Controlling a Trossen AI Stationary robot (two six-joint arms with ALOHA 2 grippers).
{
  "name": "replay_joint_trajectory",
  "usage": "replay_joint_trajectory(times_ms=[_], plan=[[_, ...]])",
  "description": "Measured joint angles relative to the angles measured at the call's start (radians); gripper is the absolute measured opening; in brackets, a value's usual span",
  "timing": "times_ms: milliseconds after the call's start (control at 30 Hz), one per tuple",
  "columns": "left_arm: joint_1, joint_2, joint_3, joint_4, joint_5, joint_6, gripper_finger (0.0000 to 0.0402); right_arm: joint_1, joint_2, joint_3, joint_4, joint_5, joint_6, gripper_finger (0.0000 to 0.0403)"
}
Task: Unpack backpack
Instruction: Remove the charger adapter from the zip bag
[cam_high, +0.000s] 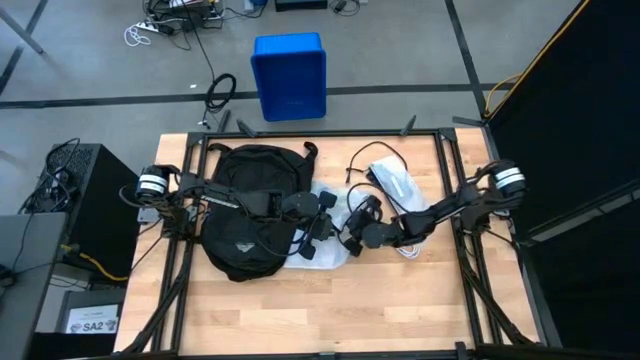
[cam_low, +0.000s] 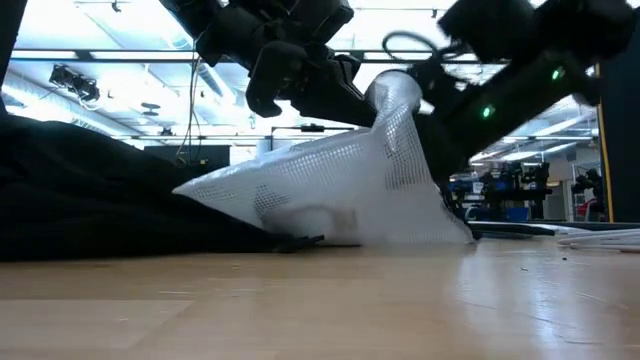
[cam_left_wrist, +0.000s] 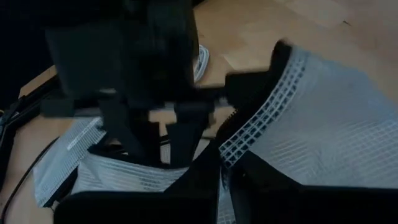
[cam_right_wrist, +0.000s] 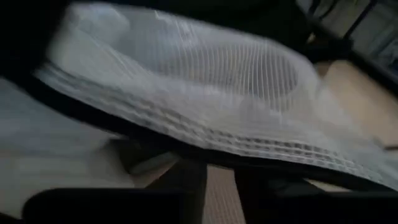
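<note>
Bare wooden counter (cam_low: 320, 310) fills the foreground of the low view; a light plank top inside a dark metal frame, carrying all items listed below.

Backpack (cam_high: 245, 215): large, black fabric, lying flat on the left half of the counter, rounded end toward the far edge. A small pale mark shows on its near face.

White mesh pouch (cam_low: 340, 185): translucent with a grid weave and dark edging, lying just beside the backpack's right side near the counter's middle. One corner is lifted into a peak while the rest trails down to the wood.

Second white pouch (cam_high: 398, 185): flat on the counter, farther right and toward the far edge, with a dark cord (cam_high: 372, 155) looped next to it.

Left arm: stretched across the backpack. Left pincer (cam_high: 318, 228) pressed together at the mesh pouch's raised peak; whether any fabric is caught cannot be told.

Right arm: reaching in from the right frame. Right pincer (cam_high: 352, 238) nearly closed, beside the mesh pouch below its raised part.

Blue bin (cam_high: 289, 75): on the floor beyond the counter.
</note>
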Motion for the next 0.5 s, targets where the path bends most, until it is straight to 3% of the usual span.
replay_joint_trajectory(times_ms=[367,500], plan=[[0.0,0.0,0.0,0.055,-0.032,0.018,0.0,-0.089,-0.01,0.001,0.028,-0.061,-0.02,0.0235],[0.0,0.0,0.0,0.092,-0.033,0.019,0.0,-0.12,-0.01,0.001,0.028,-0.067,-0.012,0.0279]])
